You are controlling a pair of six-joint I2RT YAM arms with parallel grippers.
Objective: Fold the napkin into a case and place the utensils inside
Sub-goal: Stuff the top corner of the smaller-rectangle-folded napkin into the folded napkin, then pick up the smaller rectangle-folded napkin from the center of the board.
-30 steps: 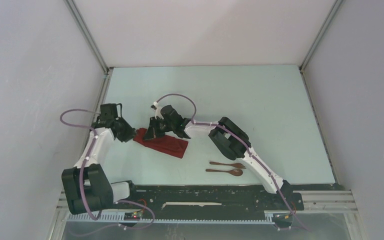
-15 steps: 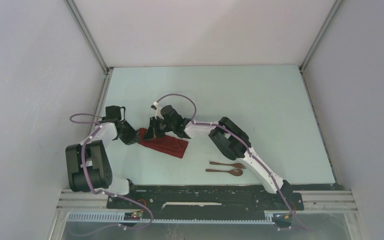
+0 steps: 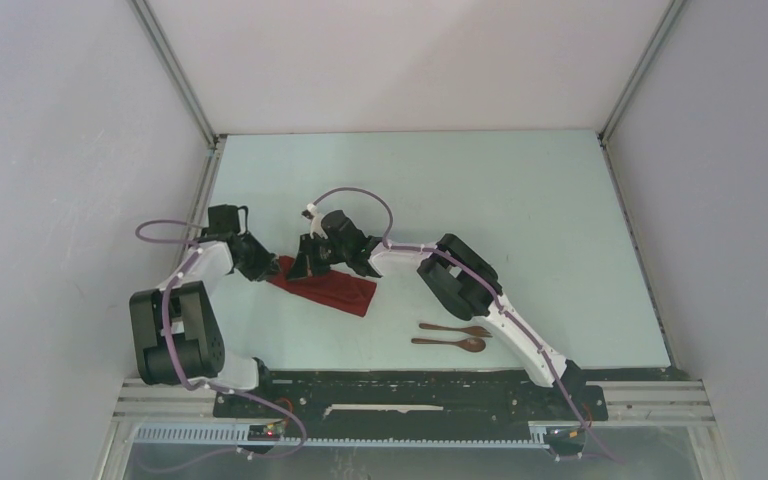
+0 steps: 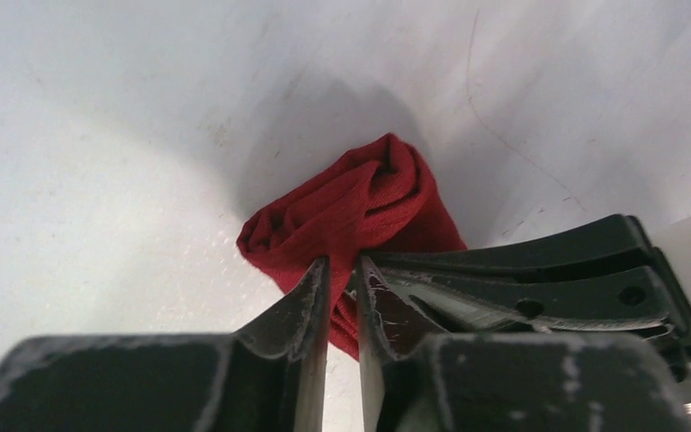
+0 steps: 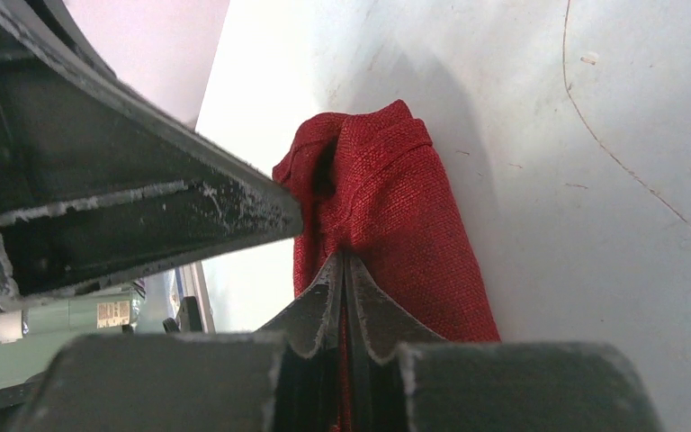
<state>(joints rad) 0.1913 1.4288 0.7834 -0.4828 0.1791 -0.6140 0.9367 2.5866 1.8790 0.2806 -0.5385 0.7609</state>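
- Where the right tool (image 5: 343,270) meets the napkin (image 5: 396,207), we see its jaws pressed together on a fold of the red cloth, with a thin line of red showing between them.
- On the left tool (image 4: 342,270) the jaws stand nearly together, with only a slim slit between them. Its tips touch the napkin's bunched end and red shows in the slit. We cannot tell whether it pinches the cloth or merely rests against it.
- Both tools work at the same end of the napkin, close to each other. Each shows as a black shape in the other's wrist view, crowding the cloth.
- From above, we see the napkin lying as a narrow folded strip on the left half of the desk (image 3: 520,210). It slants from the tools toward the near right.
- We find the fork (image 3: 457,329) and spoon (image 3: 450,343) side by side on the desk, well apart from the napkin, on its right and nearer the arm bases. The fork is the farther one, and both lie just beside the right arm.
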